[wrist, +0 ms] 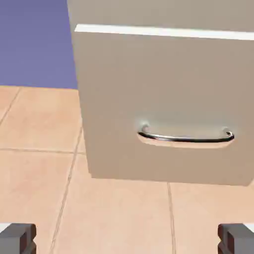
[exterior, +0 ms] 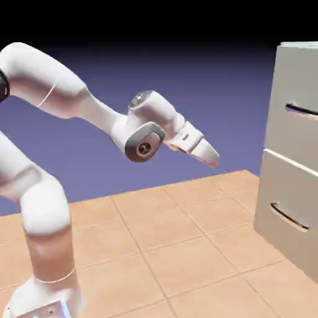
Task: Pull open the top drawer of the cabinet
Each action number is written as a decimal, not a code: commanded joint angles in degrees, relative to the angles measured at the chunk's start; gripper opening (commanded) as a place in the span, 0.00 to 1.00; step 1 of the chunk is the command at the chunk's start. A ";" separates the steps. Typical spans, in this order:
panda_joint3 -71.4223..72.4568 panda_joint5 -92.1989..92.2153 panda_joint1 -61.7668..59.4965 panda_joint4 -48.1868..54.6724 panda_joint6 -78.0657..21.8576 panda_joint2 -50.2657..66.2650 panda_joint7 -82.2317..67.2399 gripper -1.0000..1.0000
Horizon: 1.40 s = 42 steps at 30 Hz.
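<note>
The cabinet (exterior: 292, 186) stands tall and pale grey-beige at the exterior view's right edge. Its top drawer (exterior: 298, 87) carries a thin dark handle (exterior: 302, 110), and a similar drawer front (exterior: 287, 199) sits below it. My gripper (exterior: 212, 158) hangs in the air well to the left of the cabinet, tilted downward and touching nothing. In the hand view the gripper (wrist: 127, 240) is open, its grey fingertips (wrist: 17, 237) far apart at the bottom corners. That view faces the lower drawer front (wrist: 163, 89) and its handle (wrist: 186, 138); only a strip of the top drawer (wrist: 163, 12) shows above the seam.
A tan tiled floor (exterior: 180, 248) runs from the robot's base to the foot of the cabinet. The blue-violet backdrop (exterior: 186, 81) fills the space behind.
</note>
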 commanded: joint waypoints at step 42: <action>-52.88 -104.66 54.51 33.63 -6.48 -4.20 -88.30 1.00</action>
